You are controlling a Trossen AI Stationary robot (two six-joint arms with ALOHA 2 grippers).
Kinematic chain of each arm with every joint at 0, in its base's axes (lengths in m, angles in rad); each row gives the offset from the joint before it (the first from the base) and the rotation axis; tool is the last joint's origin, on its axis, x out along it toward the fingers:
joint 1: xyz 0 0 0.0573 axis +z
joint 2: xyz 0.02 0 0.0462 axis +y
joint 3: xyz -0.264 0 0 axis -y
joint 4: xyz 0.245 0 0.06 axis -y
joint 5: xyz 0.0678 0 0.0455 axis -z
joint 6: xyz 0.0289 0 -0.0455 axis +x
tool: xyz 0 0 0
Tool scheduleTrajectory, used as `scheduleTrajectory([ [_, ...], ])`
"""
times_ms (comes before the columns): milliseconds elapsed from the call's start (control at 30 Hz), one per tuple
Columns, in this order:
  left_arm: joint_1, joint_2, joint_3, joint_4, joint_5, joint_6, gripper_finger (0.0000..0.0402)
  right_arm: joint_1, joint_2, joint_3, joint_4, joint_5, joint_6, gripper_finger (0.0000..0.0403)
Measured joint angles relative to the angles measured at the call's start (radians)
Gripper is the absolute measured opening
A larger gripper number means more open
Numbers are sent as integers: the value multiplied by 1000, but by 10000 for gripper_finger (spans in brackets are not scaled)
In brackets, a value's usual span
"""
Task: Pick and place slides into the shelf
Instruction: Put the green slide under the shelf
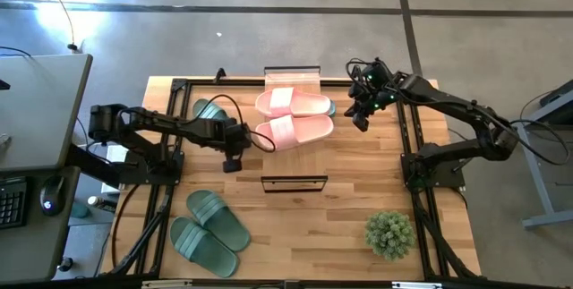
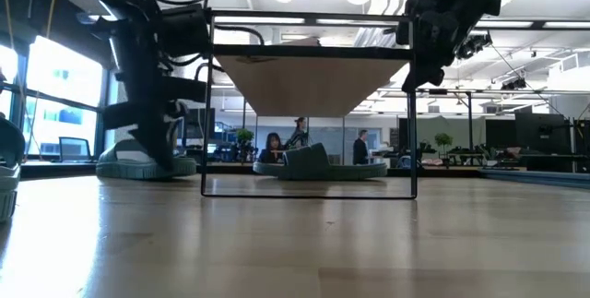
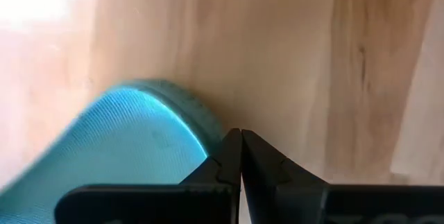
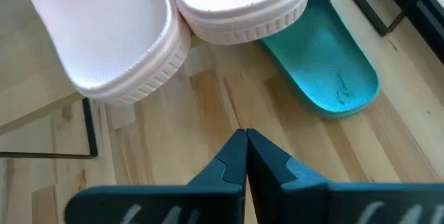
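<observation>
Bright daylight glare washes the left wrist view's blurred corner; low view backlit.

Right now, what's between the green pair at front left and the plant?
In the high view, only bare table lies between the green pair and the plant; the small black frame sits just behind that line.

open-plan office: desks, monitors (image 2: pixel 72 148), people (image 2: pixel 273 146) seated behind

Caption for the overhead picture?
Two pink slides atop the shelf, both grippers shut nearby; green slides wait.
</observation>
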Motion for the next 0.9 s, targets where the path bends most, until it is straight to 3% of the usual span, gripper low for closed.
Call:
scheduleTrajectory([
  [367, 0, 0, 0, 133, -128, 14, 0, 14, 16, 0, -20, -87, -72, 0],
  [567, 0, -1, 0, 198, -133, 14, 0, 56, 52, 0, -26, -141, -111, 0],
  [767, 0, -15, 0, 167, -126, 31, 0, 68, 65, 0, -24, -141, -107, 0],
  [900, 0, -62, 32, 10, -130, 34, 0, 68, 65, 0, -26, -163, -97, 0],
])
